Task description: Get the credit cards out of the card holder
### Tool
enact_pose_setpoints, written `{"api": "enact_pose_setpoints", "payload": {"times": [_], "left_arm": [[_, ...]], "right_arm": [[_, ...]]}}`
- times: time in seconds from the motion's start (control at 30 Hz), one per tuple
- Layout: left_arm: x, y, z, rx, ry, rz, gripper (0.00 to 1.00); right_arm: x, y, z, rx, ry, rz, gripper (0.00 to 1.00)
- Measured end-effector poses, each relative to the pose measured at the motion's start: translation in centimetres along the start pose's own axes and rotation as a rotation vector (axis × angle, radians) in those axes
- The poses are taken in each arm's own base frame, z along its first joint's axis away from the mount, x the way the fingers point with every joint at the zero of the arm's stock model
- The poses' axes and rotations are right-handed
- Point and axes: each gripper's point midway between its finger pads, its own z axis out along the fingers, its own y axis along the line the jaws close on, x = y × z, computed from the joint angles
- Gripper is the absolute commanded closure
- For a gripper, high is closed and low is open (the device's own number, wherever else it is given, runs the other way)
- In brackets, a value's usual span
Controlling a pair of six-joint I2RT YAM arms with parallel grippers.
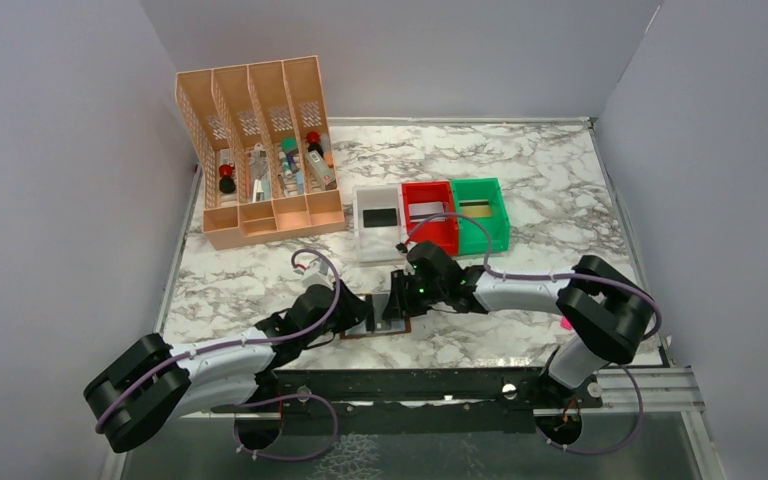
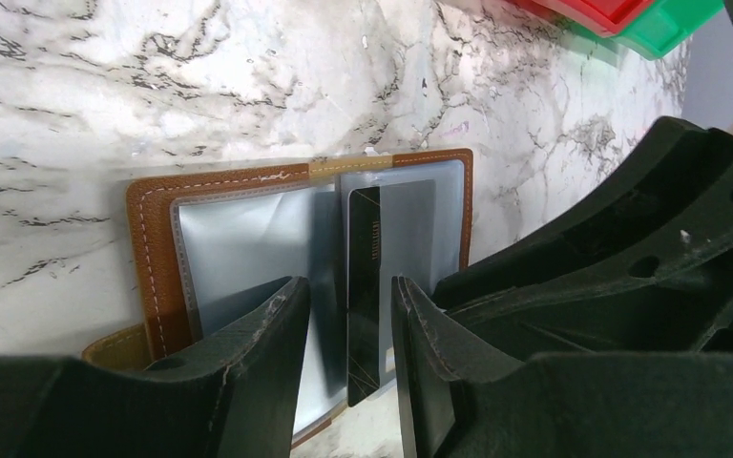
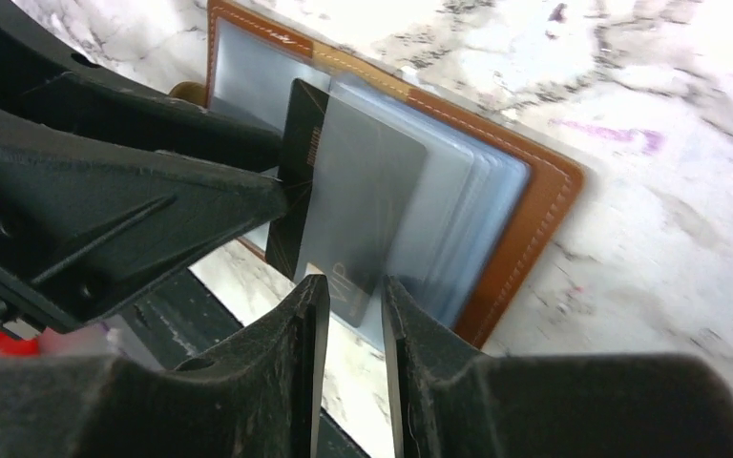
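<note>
Card holder [image 2: 151, 239], open and flat on the marble table [image 2: 248, 76] near its front edge. I see my left gripper [image 2: 348, 286] with its jaws apart, one on either side of a dark credit card [image 2: 365, 277] that juts from the clear sleeves [image 2: 239, 248]. My right gripper [image 3: 353, 282] is partly open. The corner of a grey card [image 3: 358, 200] reaches into the gap, but I cannot tell whether it is pinched.

Soft, even overhead light fills the top view, with faint shadows. The right wrist view overexposes the table [image 3: 706, 57] at upper right and looks blurred; the left wrist view is sharper, dimmer.
</note>
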Motion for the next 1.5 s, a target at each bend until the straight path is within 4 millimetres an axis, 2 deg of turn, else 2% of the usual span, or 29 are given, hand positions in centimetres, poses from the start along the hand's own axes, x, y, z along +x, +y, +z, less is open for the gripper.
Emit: {"api": "enact_pose_setpoints", "payload": {"times": [0.13,0.43,0.53,0.67,0.8,0.93,1.13,1.5], "left_arm": [[0.1,0.1,0.1,-0.002,0.002,0.013,0.58],[0.3,0.0,0.2,0.035,0.001,0.002,0.59],[0.3,0.0,0.1,0.047,-0.002,0.0,0.64],[0.5,0.2,0.0,0.05,-0.001,-0.01,0.78],[0.7,0.7,-0.4,0.049,0.0,-0.023,0.85],[0.6,0.8,-0.8,0.048,-0.003,-0.028,0.98],[0.2,0.4,-1.4,0.063,-0.015,-0.027,1.0],[-0.7,1.0,-2.3,0.012,-0.039,0.006,1.0]], "right_arm": [[-0.5,0.1,1.2,0.006,0.005,0.011,0.68],[-0.3,-0.2,1.2,-0.016,-0.042,0.067,0.68],[-0.4,0.1,1.7,-0.034,-0.042,0.083,0.68],[-0.5,0.3,1.9,-0.045,-0.051,0.106,0.68],[-0.5,0.2,1.9,-0.046,-0.055,0.125,0.68],[-0.5,0.2,1.9,-0.042,-0.059,0.139,0.68],[-0.6,0.0,1.9,-0.027,-0.066,0.146,0.69],[-0.7,-0.5,1.0,0.015,-0.081,0.104,0.68]]}}
